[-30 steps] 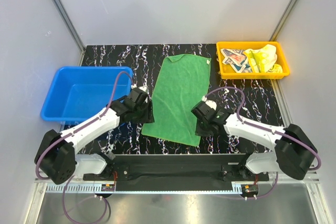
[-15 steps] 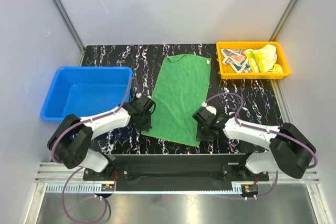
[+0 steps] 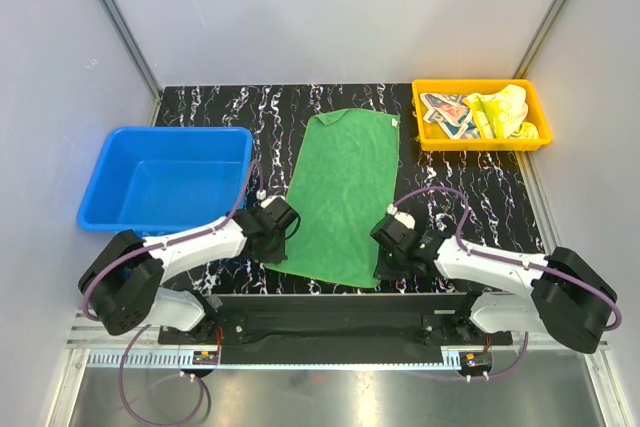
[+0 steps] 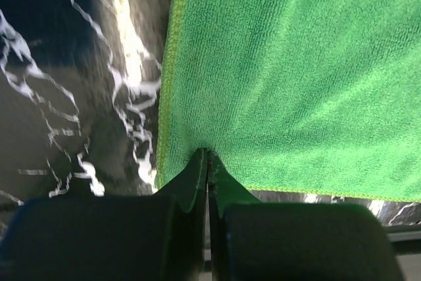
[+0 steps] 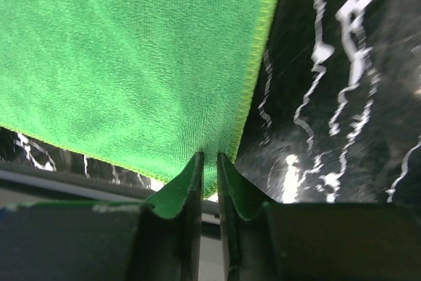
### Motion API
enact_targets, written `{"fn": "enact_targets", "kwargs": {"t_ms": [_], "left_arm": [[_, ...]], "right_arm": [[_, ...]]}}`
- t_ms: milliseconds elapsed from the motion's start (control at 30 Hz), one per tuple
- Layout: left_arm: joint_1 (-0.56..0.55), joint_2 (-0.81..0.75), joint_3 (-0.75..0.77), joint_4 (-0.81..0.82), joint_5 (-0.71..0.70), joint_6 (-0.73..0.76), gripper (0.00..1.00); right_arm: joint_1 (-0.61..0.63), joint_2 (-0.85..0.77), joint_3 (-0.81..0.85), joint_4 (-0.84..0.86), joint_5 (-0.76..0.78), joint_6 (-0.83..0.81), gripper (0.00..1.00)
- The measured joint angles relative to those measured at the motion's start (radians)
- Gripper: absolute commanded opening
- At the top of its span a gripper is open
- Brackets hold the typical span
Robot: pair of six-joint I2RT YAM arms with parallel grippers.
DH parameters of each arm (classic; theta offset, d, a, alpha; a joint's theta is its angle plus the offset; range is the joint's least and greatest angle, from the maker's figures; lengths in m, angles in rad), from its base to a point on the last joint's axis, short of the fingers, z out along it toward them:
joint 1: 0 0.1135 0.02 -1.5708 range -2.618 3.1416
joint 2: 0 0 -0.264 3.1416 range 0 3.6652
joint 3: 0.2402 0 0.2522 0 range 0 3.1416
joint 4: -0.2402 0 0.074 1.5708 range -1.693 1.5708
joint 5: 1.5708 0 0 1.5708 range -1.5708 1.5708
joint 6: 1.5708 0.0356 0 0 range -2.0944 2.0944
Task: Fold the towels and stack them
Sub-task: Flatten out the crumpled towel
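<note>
The green towel (image 3: 345, 182) lies flat and lengthwise on the black marbled table (image 3: 470, 197). My left gripper (image 3: 280, 245) is shut on its near left corner. In the left wrist view the fingertips (image 4: 197, 166) meet on the green towel (image 4: 296, 64) just inside its hem. My right gripper (image 3: 382, 259) pinches the near right corner. In the right wrist view the green towel (image 5: 131, 64) runs down into the thin gap between the right gripper (image 5: 209, 157) jaws. A pale yellow towel (image 3: 500, 110) and a cream printed towel (image 3: 445, 111) lie crumpled in the orange tray (image 3: 480, 145).
A blue bin (image 3: 160, 182) stands at the left of the table, close to the left arm. The orange tray sits at the back right corner. A black rail (image 3: 330, 312) with the arm bases runs along the near edge.
Both grippers have slid toward the near edge to the green towel's near corners. The left gripper has shut on its corner. The towel's near edge has shifted a little nearer.
</note>
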Motion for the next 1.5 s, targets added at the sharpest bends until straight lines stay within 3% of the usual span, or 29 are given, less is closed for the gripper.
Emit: {"fn": "enact_targets", "kwargs": {"t_ms": [67, 133, 233, 367, 533, 667, 900, 1033, 1233, 1500], "left_arm": [[-0.025, -0.009, 0.000, -0.026, -0.003, -0.021, 0.06], [-0.050, -0.031, 0.000, -0.059, -0.005, -0.037, 0.28], [-0.067, -0.079, 0.049, -0.155, -0.012, -0.048, 0.46], [-0.064, -0.089, 0.340, -0.251, -0.074, 0.018, 0.61], [0.006, -0.003, 0.703, -0.180, -0.111, 0.139, 0.61], [0.145, 0.145, 0.858, -0.072, -0.042, 0.204, 0.61], [0.312, 0.487, 0.994, 0.061, 0.152, 0.214, 0.55], [0.361, 0.696, 1.149, 0.088, 0.219, 0.190, 0.52], [0.372, 0.922, 1.367, 0.151, 0.240, 0.150, 0.50], [0.385, 1.064, 1.379, 0.296, 0.260, 0.036, 0.48]], "right_arm": [[0.023, -0.005, -0.002, -0.001, 0.000, 0.012, 0.25], [0.045, -0.015, -0.001, -0.019, -0.002, 0.019, 0.31], [0.053, -0.051, 0.036, -0.101, 0.002, 0.008, 0.37], [0.001, -0.070, 0.237, -0.212, 0.044, -0.078, 0.38], [-0.275, 0.029, 0.556, -0.206, 0.060, -0.267, 0.38], [-0.446, 0.205, 0.784, -0.172, 0.058, -0.438, 0.39], [-0.576, 0.593, 1.162, -0.137, 0.033, -0.619, 0.38], [-0.621, 0.810, 1.350, -0.141, 0.058, -0.678, 0.38], [-0.660, 1.002, 1.462, -0.141, 0.076, -0.758, 0.37], [-0.684, 1.083, 1.466, -0.097, 0.046, -0.797, 0.36]]}}
